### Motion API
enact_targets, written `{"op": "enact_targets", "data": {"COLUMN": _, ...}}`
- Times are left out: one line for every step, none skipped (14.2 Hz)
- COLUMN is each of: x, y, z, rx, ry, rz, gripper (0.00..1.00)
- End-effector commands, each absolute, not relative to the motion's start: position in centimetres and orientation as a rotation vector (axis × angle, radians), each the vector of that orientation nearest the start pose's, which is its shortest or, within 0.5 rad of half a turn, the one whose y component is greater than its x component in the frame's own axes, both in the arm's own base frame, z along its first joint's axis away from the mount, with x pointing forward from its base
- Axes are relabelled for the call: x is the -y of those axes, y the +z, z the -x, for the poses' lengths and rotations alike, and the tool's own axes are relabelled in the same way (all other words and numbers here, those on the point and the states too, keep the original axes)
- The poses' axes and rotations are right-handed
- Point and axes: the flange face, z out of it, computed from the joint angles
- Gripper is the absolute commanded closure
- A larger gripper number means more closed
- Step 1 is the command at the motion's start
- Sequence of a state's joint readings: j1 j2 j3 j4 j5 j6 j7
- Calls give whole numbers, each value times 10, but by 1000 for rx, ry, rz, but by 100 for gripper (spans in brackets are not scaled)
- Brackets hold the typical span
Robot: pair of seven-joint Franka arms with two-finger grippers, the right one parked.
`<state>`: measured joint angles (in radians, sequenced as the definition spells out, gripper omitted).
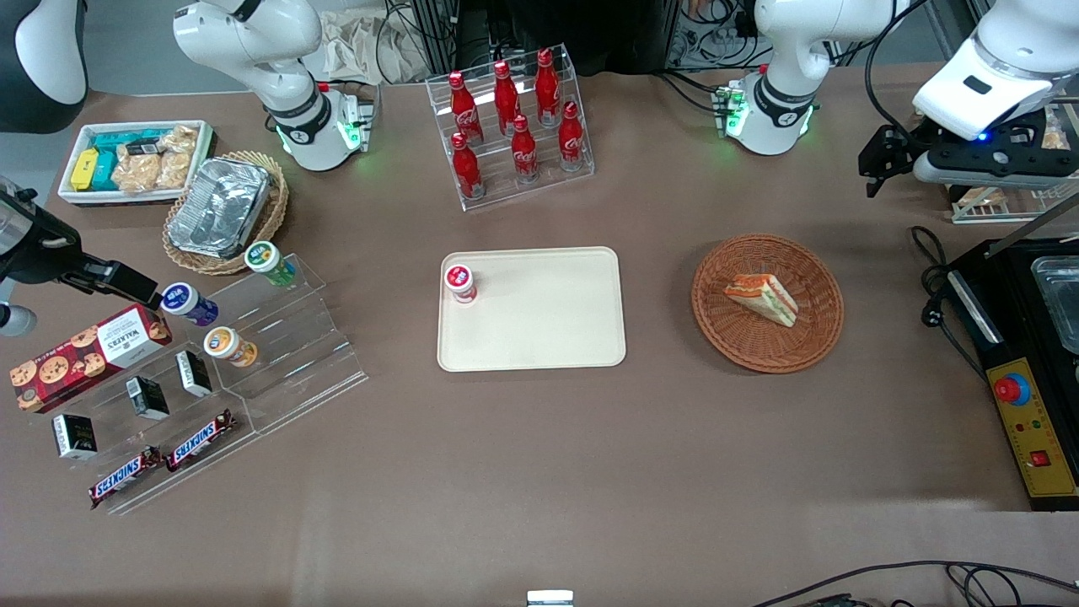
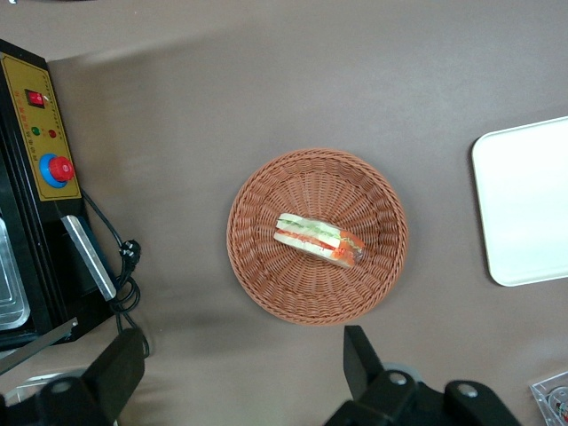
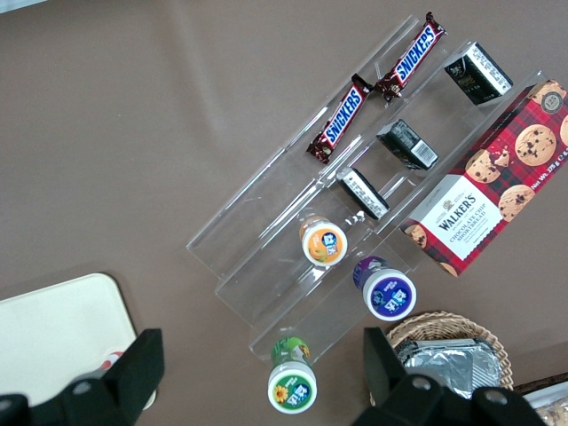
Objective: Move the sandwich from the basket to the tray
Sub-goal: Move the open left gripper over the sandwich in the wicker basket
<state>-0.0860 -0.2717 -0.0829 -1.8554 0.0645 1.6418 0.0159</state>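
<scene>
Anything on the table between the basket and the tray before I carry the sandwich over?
No. Between the basket and tray, front view shows bare table; gripper hangs open.

Basket (image 1: pixel 767 333): reddish-brown woven wicker. Sandwich (image 1: pixel 763 298): white bread with red, orange and green layers. Tray (image 1: pixel 539 324): plain cream-beige. Cup (image 1: pixel 460 282) on tray: white with red lid. Table (image 1: pixel 539 472): uniform brown. Gripper (image 1: pixel 877 164), above the table toward the working arm's end: black, on a white arm. Bottles (image 1: pixel 514 126): red with white lettering. Control box (image 1: pixel 1033 430): yellow panel, red button.
</scene>
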Motion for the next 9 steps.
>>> {"op": "enact_targets", "data": {"x": 87, "y": 635, "z": -463, "rx": -301, "ry": -90, "rz": 3035, "gripper": 0}}
{"op": "enact_targets", "data": {"x": 90, "y": 635, "z": -465, "rx": -297, "ry": -96, "rz": 3037, "gripper": 0}}
{"op": "enact_targets", "data": {"x": 92, "y": 634, "z": -465, "rx": -304, "ry": -94, "rz": 3039, "gripper": 0}}
{"op": "enact_targets", "data": {"x": 94, "y": 631, "z": -467, "rx": -305, "ry": -82, "rz": 3057, "gripper": 0}}
{"op": "enact_targets", "data": {"x": 94, "y": 631, "z": -466, "rx": -299, "ry": -79, "rz": 3084, "gripper": 0}}
{"op": "enact_targets", "data": {"x": 93, "y": 631, "z": -465, "rx": -292, "ry": -79, "rz": 3102, "gripper": 0}}
{"op": "enact_targets", "data": {"x": 92, "y": 632, "z": -465, "rx": -286, "ry": -76, "rz": 3124, "gripper": 0}}
{"op": "enact_targets", "data": {"x": 93, "y": 631, "z": -464, "rx": -284, "ry": -67, "rz": 3143, "gripper": 0}}
{"op": "enact_targets", "data": {"x": 94, "y": 629, "z": -463, "rx": -279, "ry": -49, "rz": 3152, "gripper": 0}}
